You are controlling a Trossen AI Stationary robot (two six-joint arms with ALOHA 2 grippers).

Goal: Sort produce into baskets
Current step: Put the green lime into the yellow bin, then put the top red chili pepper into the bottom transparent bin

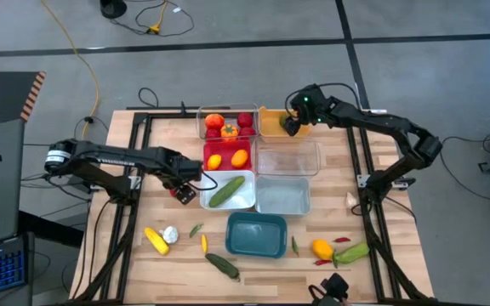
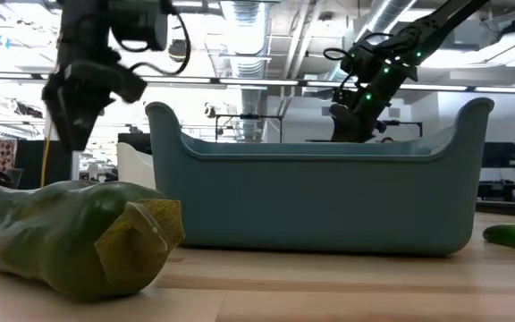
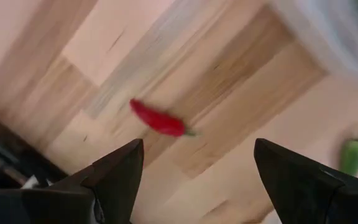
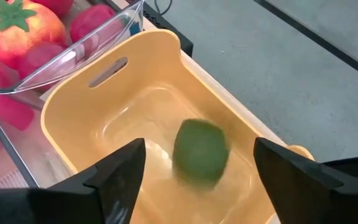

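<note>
My left gripper points down, open, over a red chili that lies on the bare wood beside the white basket, which holds a green cucumber. My right gripper hangs open over the orange basket at the far side. A round green fruit, blurred, is inside that basket below the fingers. The clear basket holds red tomatoes, and the red basket holds orange fruits.
A second clear basket, a pale grey-blue one and a teal one hold nothing. Loose on the near table: corn, garlic, a cucumber, an orange fruit, small chilies and a green vegetable.
</note>
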